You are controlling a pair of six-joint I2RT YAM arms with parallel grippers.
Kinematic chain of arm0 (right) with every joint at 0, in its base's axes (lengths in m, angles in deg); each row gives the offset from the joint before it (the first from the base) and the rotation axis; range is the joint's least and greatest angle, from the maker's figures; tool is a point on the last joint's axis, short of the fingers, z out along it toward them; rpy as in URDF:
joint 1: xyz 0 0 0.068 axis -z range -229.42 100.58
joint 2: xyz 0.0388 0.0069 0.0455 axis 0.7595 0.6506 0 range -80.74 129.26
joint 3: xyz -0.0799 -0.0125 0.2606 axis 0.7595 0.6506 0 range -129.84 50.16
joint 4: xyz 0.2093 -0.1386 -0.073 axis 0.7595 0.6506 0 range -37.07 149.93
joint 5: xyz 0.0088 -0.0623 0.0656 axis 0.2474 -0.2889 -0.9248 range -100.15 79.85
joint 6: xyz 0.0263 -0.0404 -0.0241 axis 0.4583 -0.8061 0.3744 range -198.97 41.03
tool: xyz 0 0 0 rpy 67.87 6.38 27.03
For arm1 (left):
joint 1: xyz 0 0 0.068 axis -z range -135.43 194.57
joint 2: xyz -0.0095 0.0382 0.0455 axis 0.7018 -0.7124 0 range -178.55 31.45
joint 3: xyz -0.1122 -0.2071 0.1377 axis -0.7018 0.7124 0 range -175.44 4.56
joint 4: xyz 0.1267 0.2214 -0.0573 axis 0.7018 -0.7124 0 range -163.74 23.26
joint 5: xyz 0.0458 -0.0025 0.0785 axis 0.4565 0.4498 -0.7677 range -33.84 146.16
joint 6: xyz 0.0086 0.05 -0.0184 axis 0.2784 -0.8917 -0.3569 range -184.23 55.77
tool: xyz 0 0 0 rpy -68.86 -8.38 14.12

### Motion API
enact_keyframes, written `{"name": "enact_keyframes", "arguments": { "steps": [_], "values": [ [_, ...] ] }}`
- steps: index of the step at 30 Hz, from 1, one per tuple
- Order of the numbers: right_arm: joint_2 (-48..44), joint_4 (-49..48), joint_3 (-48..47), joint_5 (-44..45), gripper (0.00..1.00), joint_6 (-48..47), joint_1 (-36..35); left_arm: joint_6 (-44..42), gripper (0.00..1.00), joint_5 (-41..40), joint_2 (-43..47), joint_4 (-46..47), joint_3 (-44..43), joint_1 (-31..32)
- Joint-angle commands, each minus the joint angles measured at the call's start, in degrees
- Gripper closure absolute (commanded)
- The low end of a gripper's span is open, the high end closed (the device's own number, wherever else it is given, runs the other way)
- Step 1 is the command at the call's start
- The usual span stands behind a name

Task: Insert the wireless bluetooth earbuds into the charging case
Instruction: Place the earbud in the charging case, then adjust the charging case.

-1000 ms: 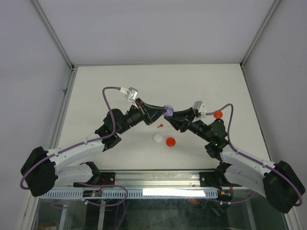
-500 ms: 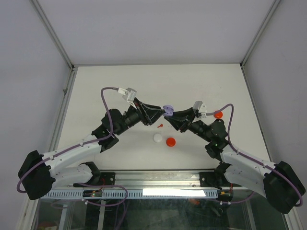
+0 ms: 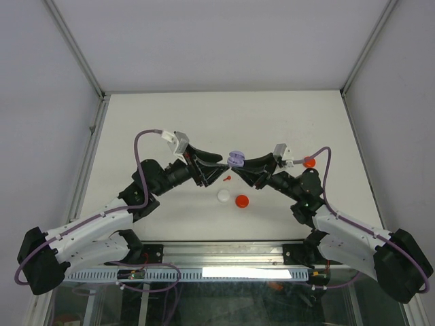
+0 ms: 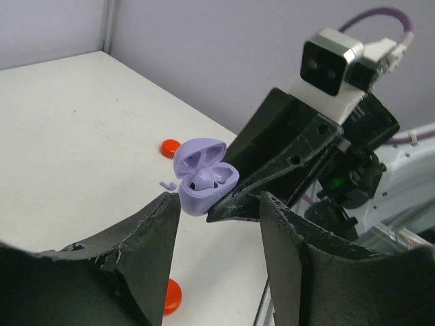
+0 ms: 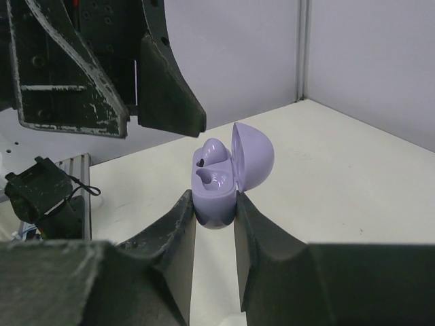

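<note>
My right gripper [image 5: 214,204] is shut on the base of the pale purple charging case [image 5: 217,187], holding it above the table with its lid open. A purple earbud [image 4: 204,180] sits in one well of the case [image 4: 204,178]. My left gripper [image 4: 216,200] stands open a short way left of the case [image 3: 236,159], with nothing between its fingers. A tiny pale purple earbud [image 4: 167,185] lies loose on the table beyond the case. A small red earbud [image 3: 227,178] lies on the table below the two grippers.
A white round puck [image 3: 223,195] and a red one [image 3: 241,200] lie near the front of the table. Another red puck [image 3: 309,162] sits by the right arm's cable. Grey walls close in the table on three sides.
The left gripper has opened and drawn back to the left, away from the case. The right gripper and the case have stayed put.
</note>
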Motion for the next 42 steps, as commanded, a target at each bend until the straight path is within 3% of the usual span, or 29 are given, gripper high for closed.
{"name": "enact_keyframes", "arguments": {
  "steps": [1,7,22,42],
  "values": [
    [-0.7,-3.7,-3.3,-4.6,1.00,1.8,-0.3,-4.2,0.49,8.5,1.1,5.8,2.4,-0.6],
    [-1.1,-3.9,-4.6,-8.3,1.00,3.6,-0.3,-2.5,0.51,14.4,1.0,14.1,6.4,-2.7],
    [1.9,-9.6,-6.4,-16.0,1.00,9.2,-0.3,-0.3,0.53,17.3,-2.8,28.2,9.7,-3.6],
    [4.5,-13.2,-7.2,-18.9,1.00,13.1,-0.3,0.0,0.62,22.5,-4.6,32.2,10.3,-3.6]
  ]
}}
